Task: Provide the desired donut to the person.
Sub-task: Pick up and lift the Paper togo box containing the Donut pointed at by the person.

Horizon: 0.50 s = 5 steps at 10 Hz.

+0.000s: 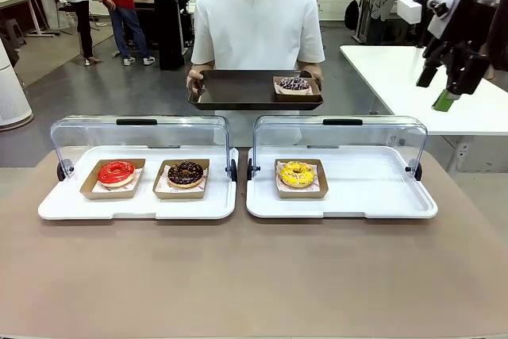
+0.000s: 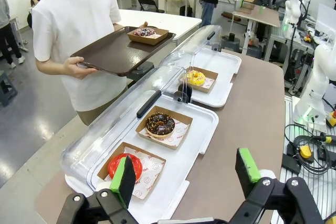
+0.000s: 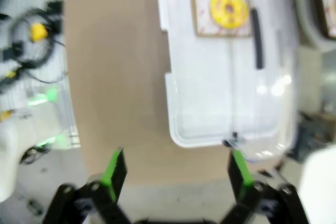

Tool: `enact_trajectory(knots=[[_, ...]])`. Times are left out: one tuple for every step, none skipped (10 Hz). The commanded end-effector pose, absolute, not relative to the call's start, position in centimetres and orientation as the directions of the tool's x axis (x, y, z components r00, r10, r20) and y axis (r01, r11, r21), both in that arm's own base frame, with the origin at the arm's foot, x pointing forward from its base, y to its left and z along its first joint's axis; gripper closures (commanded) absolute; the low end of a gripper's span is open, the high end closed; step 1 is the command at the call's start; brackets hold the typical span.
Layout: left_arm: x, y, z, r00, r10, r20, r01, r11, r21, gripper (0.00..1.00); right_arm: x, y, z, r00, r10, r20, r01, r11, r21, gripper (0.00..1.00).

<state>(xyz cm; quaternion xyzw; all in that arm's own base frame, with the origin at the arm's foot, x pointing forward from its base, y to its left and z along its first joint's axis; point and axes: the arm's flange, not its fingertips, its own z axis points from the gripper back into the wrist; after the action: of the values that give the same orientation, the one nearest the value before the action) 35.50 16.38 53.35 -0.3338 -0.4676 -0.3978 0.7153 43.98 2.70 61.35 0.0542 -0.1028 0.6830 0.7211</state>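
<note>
The person [image 1: 258, 21] in a white shirt stands at the far side holding a dark brown tray [image 1: 238, 89]. A dark sprinkled donut [image 1: 294, 83] in a cardboard boat rests at its right end. On the table, the left display tray [image 1: 135, 204] holds a red donut [image 1: 117, 171] and a chocolate donut [image 1: 186, 173]. A yellow donut [image 1: 297, 173] lies in the right display tray [image 1: 373, 196]. My right gripper [image 1: 436, 89] hangs open and empty, high at the right. My left gripper [image 2: 186, 174] is open and empty off beyond the table's left end, well away from the red donut [image 2: 138, 164].
Both display trays have clear lids [image 1: 143, 129] raised at their far side. A white table [image 1: 413, 77] stands at the back right. Bystanders stand far off at the back left. Cables [image 2: 310, 150] lie on the ribbed metal base beside the table.
</note>
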Motion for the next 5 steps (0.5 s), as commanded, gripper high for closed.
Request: enact_trajectory(knots=[[35.5,16.4,53.5,0.233,-0.246,0.941,0.884,0.457,-0.099,0.0,45.8,-3.5,62.2,0.029,0.885,0.465,-0.999,0.009,0.045,0.0],[35.5,16.4,53.5,0.233,-0.246,0.941,0.884,0.457,-0.099,0.0,46.3,-7.2,61.5,0.036,0.817,0.576,-0.998,0.003,0.058,0.0],[35.5,16.4,53.5,0.233,-0.246,0.941,0.884,0.457,-0.099,0.0,46.6,-10.2,60.7,0.005,0.745,0.667,-1.0,-0.007,0.016,0.0],[35.5,16.4,53.5,0.233,-0.246,0.941,0.884,0.457,-0.099,0.0,46.7,-12.8,59.5,0.002,0.653,0.757,-0.999,0.026,-0.019,0.0],[35.5,16.4,53.5,0.233,-0.246,0.941,0.884,0.457,-0.099,0.0,46.6,-15.0,58.2,-0.001,0.614,0.789,-0.993,0.093,-0.074,0.0]])
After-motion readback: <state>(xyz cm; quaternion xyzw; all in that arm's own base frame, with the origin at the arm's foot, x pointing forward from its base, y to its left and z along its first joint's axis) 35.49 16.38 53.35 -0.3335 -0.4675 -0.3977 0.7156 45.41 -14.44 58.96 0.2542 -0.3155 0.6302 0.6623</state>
